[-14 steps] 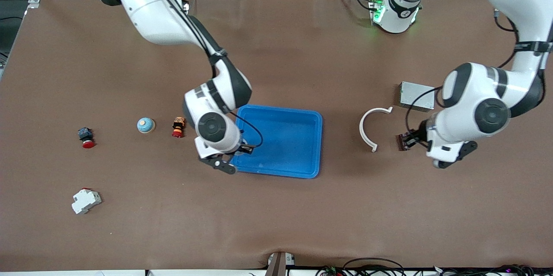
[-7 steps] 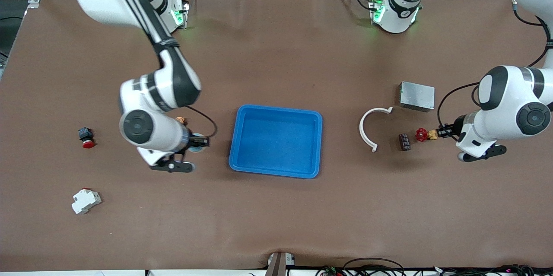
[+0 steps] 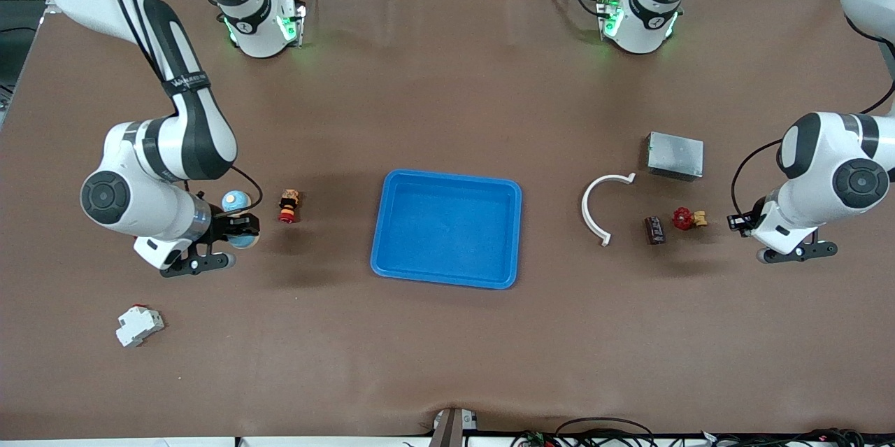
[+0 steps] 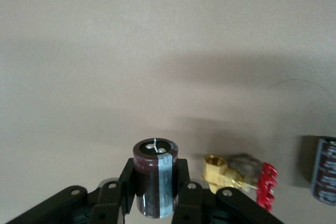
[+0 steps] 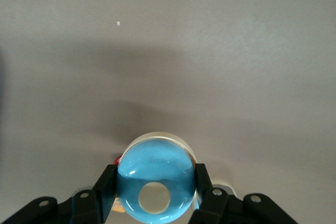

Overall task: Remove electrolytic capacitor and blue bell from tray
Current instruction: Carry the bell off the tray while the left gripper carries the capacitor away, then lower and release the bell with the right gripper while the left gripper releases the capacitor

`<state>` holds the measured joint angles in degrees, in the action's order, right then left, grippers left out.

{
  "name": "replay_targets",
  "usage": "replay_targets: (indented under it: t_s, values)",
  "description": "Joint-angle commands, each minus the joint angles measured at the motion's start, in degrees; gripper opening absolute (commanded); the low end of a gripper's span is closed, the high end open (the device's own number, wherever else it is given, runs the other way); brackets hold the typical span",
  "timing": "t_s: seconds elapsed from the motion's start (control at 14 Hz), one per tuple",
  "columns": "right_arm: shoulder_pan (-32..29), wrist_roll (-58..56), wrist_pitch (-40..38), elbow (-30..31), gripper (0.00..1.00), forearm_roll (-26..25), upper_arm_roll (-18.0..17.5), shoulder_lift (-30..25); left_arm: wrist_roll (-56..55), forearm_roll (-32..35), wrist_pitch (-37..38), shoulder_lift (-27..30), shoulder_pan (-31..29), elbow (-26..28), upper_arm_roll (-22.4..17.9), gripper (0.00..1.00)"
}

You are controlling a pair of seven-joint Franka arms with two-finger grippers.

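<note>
My right gripper [image 3: 245,229] is shut on a blue bell [image 5: 155,184] with a pale round cap, well above the table. It hangs beside a second blue bell [image 3: 236,201] that stands on the table. My left gripper [image 3: 735,222] is shut on a dark brown capacitor [image 4: 156,182] with a grey stripe. It is over the table toward the left arm's end, beside a brass valve [image 3: 689,217] with a red handle. Another dark capacitor [image 3: 654,229] lies on the table next to that valve. The blue tray [image 3: 447,230] sits mid-table with nothing in it.
A white arc-shaped piece [image 3: 594,213] and a grey metal box [image 3: 675,155] lie between the tray and the left arm. A small red and yellow button [image 3: 288,206] stands between the bells and the tray. A white breaker [image 3: 138,324] lies nearer the front camera.
The right arm swung away from the tray's edge toward its own end of the table, carrying the bell. The left arm drew back from beside the white arc toward its end, uncovering the valve.
</note>
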<state>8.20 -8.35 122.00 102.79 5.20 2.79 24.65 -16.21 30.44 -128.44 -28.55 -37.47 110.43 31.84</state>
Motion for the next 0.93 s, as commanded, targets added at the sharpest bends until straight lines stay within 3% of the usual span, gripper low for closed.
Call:
replay_targets:
  t_s: [0.0,0.43,0.86]
  values:
    - [-3.88,-5.95,3.31,1.80,0.00,-1.07,-1.21,-0.92,4.42,1.82,-4.18,-0.27,-2.07,2.24,1.12,0.00]
    - [-7.14,-11.86,12.62,3.55,0.00,-1.07,-1.30,3.56,5.75,3.48,-10.42,-1.59,-2.69,5.32,0.68,0.00]
    - [-8.90,-14.06,22.39,6.37,0.00,-1.07,-1.30,7.69,5.75,6.91,-10.86,-2.91,-5.24,6.03,0.68,0.00]
